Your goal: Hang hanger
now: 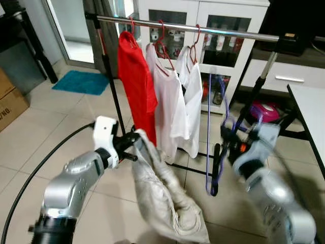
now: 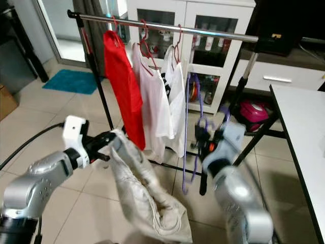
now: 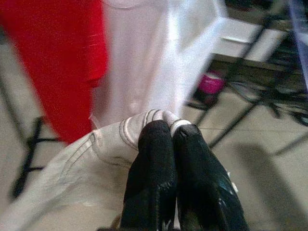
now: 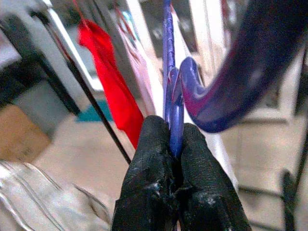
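Two tools are gripping: the right tool (image 1: 217,161) is pinching the purple hanger (image 1: 208,132) below the rail (image 1: 203,28), while the left tool (image 1: 133,141) is clamping a beige garment (image 1: 162,198).

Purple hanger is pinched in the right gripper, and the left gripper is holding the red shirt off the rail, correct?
Not quite. The right gripper does pinch the purple hanger, but the left gripper is shut on a beige garment, as the left wrist view shows. The red shirt hangs on the rail.
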Motion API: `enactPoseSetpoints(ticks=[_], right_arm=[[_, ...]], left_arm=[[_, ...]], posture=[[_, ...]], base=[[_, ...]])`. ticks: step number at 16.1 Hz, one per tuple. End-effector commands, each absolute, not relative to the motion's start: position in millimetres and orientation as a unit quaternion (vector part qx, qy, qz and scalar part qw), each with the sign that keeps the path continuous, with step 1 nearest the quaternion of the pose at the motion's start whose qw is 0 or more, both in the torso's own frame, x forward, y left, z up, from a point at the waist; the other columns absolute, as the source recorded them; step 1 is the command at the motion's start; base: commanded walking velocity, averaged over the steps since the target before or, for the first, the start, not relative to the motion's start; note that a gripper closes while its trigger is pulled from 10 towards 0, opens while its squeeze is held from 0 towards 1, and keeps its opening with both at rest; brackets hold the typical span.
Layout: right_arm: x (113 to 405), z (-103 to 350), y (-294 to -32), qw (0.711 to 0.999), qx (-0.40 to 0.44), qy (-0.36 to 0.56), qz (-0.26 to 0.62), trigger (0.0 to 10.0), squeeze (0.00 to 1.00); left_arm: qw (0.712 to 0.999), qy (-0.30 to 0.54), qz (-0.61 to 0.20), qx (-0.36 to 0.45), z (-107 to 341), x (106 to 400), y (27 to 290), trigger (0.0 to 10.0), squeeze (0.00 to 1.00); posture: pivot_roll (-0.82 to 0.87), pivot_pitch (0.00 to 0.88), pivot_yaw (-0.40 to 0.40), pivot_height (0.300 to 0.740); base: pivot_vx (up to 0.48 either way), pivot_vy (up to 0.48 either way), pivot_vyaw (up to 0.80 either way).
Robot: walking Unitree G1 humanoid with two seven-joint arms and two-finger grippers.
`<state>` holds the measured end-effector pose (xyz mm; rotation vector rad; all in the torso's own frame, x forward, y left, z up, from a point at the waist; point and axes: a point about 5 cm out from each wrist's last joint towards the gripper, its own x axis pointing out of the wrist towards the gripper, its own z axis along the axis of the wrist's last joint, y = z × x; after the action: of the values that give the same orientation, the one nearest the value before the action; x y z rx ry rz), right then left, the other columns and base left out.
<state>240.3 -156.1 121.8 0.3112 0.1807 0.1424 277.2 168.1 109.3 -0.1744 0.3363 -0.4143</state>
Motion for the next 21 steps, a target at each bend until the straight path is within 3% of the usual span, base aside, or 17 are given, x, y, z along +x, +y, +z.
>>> enactPoseSetpoints(ticks=[1, 5, 9, 14, 21], right_arm=[[238.1, 128.0, -159.5, 0.987, 0.140, 0.067, 0.048, 10.0, 0.00], [244.2, 135.1, -164.4, 0.991, 0.132, 0.028, -0.022, 10.0, 0.00], [244.6, 137.1, -164.7, 0.995, 0.092, 0.029, -0.016, 10.0, 0.00], [243.9, 135.9, -165.6, 0.995, 0.092, 0.020, -0.037, 10.0, 0.00], [243.5, 134.5, -164.4, 0.995, 0.088, 0.020, -0.040, 10.0, 0.00]], left_arm=[[0.976, 0.130, -0.164, -0.064, 125.2, 281.7, 172.8, 10.0, 0.00], [0.980, 0.111, -0.160, -0.039, 128.9, 279.1, 162.3, 10.0, 0.00], [0.987, 0.084, -0.088, -0.106, 130.8, 278.8, 160.2, 10.0, 0.00], [0.975, 0.068, -0.070, -0.199, 130.7, 275.5, 145.7, 10.0, 0.00], [0.981, 0.081, -0.065, -0.164, 127.0, 275.0, 146.7, 10.0, 0.00]], posture=[[-0.11, 0.000, 0.031, 0.740], [-0.10, 0.000, 0.016, 0.740], [-0.10, 0.000, 0.014, 0.740], [-0.11, 0.000, 0.020, 0.740], [-0.11, 0.000, 0.027, 0.740]], base=[[0.000, 0.000, -0.80], [0.000, 0.000, -0.80], [0.000, 0.000, -0.80], [0.000, 0.000, -0.80], [0.000, 0.000, -0.80]])
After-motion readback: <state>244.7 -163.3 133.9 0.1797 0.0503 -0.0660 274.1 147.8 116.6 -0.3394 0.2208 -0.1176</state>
